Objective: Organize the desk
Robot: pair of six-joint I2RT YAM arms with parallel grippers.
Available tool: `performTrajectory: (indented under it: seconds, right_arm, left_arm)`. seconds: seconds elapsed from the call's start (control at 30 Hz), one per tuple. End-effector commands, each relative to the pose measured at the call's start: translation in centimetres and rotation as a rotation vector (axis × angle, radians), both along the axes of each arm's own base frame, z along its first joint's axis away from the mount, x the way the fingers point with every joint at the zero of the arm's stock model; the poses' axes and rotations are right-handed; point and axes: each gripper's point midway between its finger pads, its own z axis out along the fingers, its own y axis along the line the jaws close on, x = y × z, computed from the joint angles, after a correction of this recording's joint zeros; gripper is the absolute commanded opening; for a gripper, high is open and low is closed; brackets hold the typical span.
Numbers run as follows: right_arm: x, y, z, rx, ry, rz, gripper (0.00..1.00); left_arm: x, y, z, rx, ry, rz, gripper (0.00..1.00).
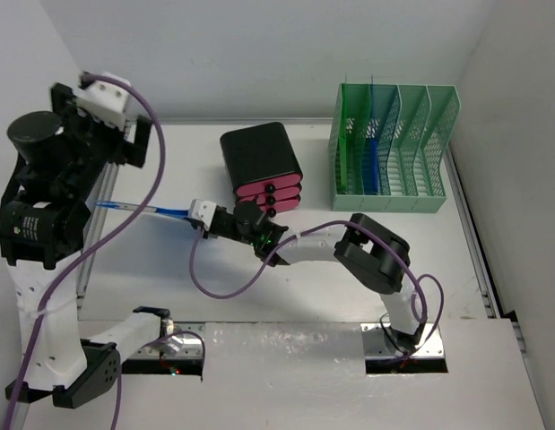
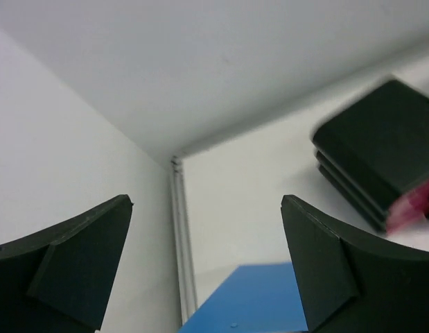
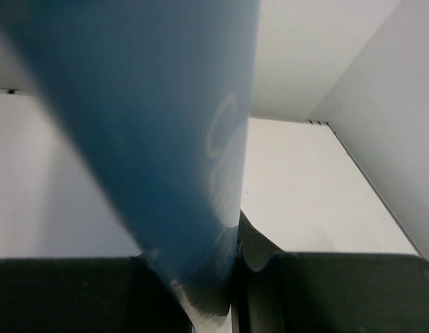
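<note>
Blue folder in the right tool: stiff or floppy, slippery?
Likely light and fairly stiff: the blue folder juts straight from the right tool without sagging. Its face looks glossy, so it may slip.

On the white desk (image 1: pixel 143 269), the right arm (image 1: pixel 313 246) stretched leftward in front of a black box of pink drawers (image 1: pixel 262 170), its jaws pinching one end of a blue folder (image 1: pixel 138 209) seen edge-on, while a green file rack (image 1: pixel 434 143) stood far right and the left arm (image 1: pixel 44 206) towered at left.

drawer box (image 1: pixel 261 166) on desk (image 1: pixel 169 269), file rack (image 1: pixel 394 148) right, folder (image 1: pixel 138 209) left
</note>
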Motion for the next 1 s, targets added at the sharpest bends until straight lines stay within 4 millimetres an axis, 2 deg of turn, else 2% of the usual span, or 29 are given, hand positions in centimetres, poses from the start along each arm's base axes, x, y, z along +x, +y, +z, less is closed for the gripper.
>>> performTrajectory:
  seconds: [0.0, 0.03, 0.07, 0.1, 0.13, 0.2, 0.23, 0.27, 0.3, 0.33, 0.43, 0.5, 0.57, 0.6, 0.67, 0.7, 0.77, 0.8, 0.83, 0.87, 0.9, 0.93, 0.97]
  right_arm:
    - [1.8, -0.5, 10.6, 0.217, -0.032, -0.097, 0.0]
    - [2.4, -0.6, 12.2, 0.24, -0.031, -0.109, 0.0]
    - [2.6, -0.6, 13.0, 0.253, -0.025, -0.115, 0.0]
    - [2.8, -0.7, 14.0, 0.267, -0.026, -0.118, 0.0]
    - [3.3, -1.1, 15.9, 0.291, -0.023, -0.126, 0.0]
    - [4.4, -2.2, 18.0, 0.335, -0.003, -0.149, 0.0]
    - [4.8, -3.0, 20.8, 0.385, -0.015, -0.155, 0.0]
    - [5.6, -3.7, 21.9, 0.408, -0.012, -0.174, 0.0]
    - [7.0, -4.9, 22.9, 0.422, -0.004, -0.205, 0.0]
    - [7.8, -5.9, 25.3, 0.461, -0.021, -0.223, 0.0]
    - [10.3, -9.4, 30.1, 0.521, -0.038, -0.298, 0.0]
    - [11.2, -12.0, 33.2, 0.546, -0.083, -0.344, 0.0]
    - [11.6, -14.1, 35.3, 0.559, -0.123, -0.39, 0.0]
    - [12.1, -16.2, 37.0, 0.566, -0.156, -0.443, 0.0]
    - [12.6, -18.9, 38.7, 0.589, -0.181, -0.498, 0.0]
    - [13.0, -21.8, 40.0, 0.608, -0.197, -0.55, 0.0]
    - [13.5, -25.0, 41.1, 0.607, -0.227, -0.622, 0.0]
    - [13.8, -28.3, 42.0, 0.609, -0.247, -0.683, 0.0]
    - [14.0, -30.2, 42.2, 0.61, -0.252, -0.725, 0.0]
    - [14.1, -31.7, 42.4, 0.62, -0.249, -0.746, 0.0]
    - [15.1, -34.6, 41.8, 0.604, -0.252, -0.81, 0.0]
    - [14.2, -36.9, 42.9, 0.625, -0.271, -0.838, 0.0]
    - [14.6, -39.6, 43.0, 0.631, -0.284, -0.888, 0.0]
  left_arm:
    - [-0.7, 3.8, 6.9, -0.121, -0.221, 0.242, 0.88]
    - [-1.0, 4.2, 7.8, -0.124, -0.244, 0.262, 0.9]
    - [-1.6, 4.9, 8.9, -0.129, -0.275, 0.299, 0.95]
    - [-1.8, 5.1, 9.3, -0.132, -0.29, 0.311, 0.95]
    - [-1.9, 5.7, 9.6, -0.142, -0.308, 0.344, 0.95]
    - [-1.7, 6.0, 9.6, -0.163, -0.32, 0.37, 0.95]
    - [-1.8, 6.6, 9.6, -0.181, -0.327, 0.412, 0.95]
    - [-2.0, 6.8, 9.8, -0.212, -0.337, 0.427, 0.95]
    - [-2.2, 6.9, 9.9, -0.226, -0.343, 0.436, 0.95]
    - [-2.5, 7.0, 10.3, -0.248, -0.357, 0.445, 0.95]
    - [-2.3, 7.0, 10.4, -0.272, -0.363, 0.448, 0.98]
    - [-1.9, 6.8, 10.3, -0.283, -0.361, 0.438, 0.98]
    - [-1.0, 6.2, 9.3, -0.278, -0.334, 0.414, 0.98]
    - [-0.3, 5.8, 8.4, -0.272, -0.311, 0.395, 0.98]
    - [0.5, 5.4, 7.3, -0.265, -0.286, 0.374, 0.98]
    - [1.4, 5.0, 5.8, -0.256, -0.258, 0.356, 0.98]
    - [2.4, 4.8, 4.2, -0.237, -0.231, 0.347, 0.98]
    - [2.7, 4.7, 3.8, -0.234, -0.233, 0.341, 0.98]
    - [3.6, 4.5, 1.8, -0.216, -0.188, 0.334, 0.98]
    - [4.1, 4.3, 1.0, -0.211, -0.173, 0.328, 0.98]
    - [4.5, 4.1, 0.2, -0.206, -0.154, 0.318, 0.98]
    - [5.1, 3.7, -1.5, -0.196, -0.114, 0.299, 0.98]
    - [5.4, 3.5, -2.1, -0.196, -0.102, 0.291, 0.98]
